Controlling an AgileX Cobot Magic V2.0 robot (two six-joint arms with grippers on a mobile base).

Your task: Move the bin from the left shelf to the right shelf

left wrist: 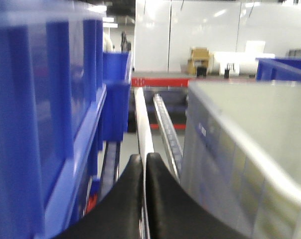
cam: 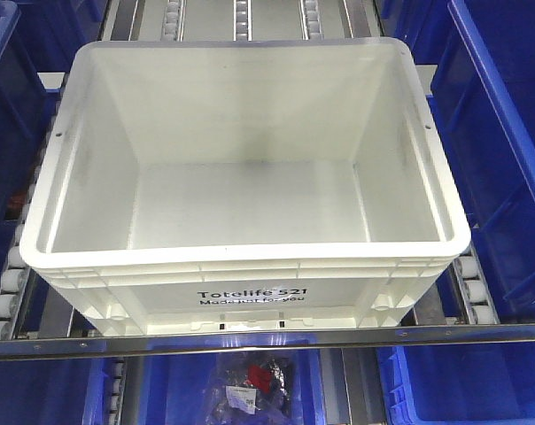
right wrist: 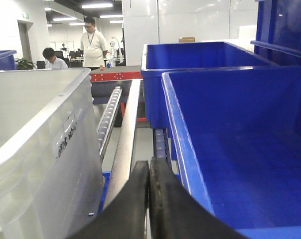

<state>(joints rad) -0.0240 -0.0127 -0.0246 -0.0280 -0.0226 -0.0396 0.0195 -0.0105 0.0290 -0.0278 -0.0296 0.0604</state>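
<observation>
The bin [cam: 250,258] sits on shelf rollers [cam: 9,285]; left tool [left wrist: 143,159] and right tool [right wrist: 149,164] flank it, each with fingers together.

Bin [cam: 250,212] print [cam: 254,298] 2nd line too blurry to read; L-wrist view blurred.

front view looks steeply down, close, into bin [cam: 250,212]; both wrist views low, level, flanking its sides.

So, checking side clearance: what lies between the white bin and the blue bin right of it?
Right wrist view: a roller track and a pale rail run between bin and blue bin.
</observation>
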